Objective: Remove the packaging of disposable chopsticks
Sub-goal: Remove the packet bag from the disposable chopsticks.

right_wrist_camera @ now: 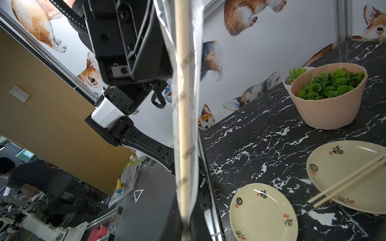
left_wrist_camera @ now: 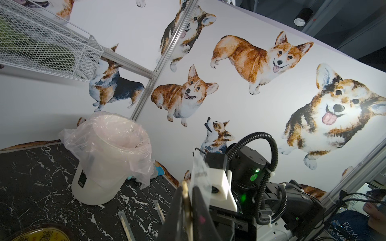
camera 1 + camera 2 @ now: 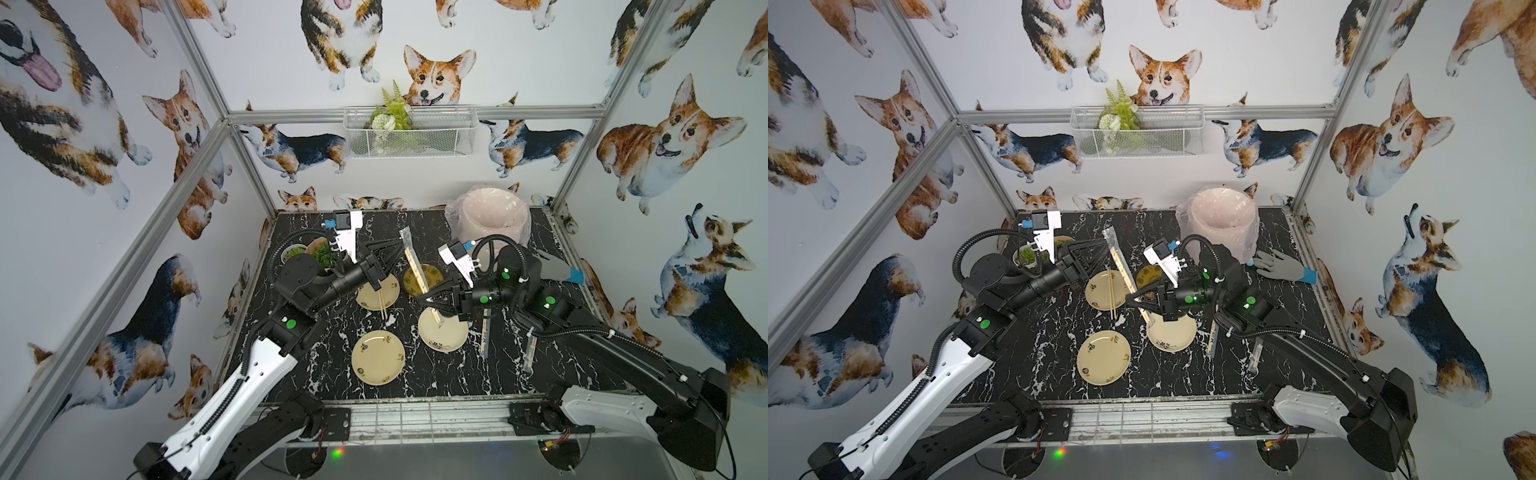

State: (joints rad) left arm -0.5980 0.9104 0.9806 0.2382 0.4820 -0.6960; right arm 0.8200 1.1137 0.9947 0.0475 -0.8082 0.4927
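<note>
The packaging [image 1: 193,62], the disposable chopsticks [image 1: 183,104] inside, is hanging between the left gripper [image 3: 401,249] and right gripper [image 3: 428,304], both clamping its ends. If either is pinching sticks through film, pulling is going to drag them along.

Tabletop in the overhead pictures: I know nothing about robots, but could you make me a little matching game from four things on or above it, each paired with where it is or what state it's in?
Things
1. bare chopsticks
2. wrapped chopsticks
3. grey glove
4. front plate

Places or states
A. nothing on it
B. held in the air, left gripper at one end, right gripper at the other
C. lying across the rear plate
D. lying beside the lined bin

Pairs: 1-C, 2-B, 3-D, 4-A
</note>
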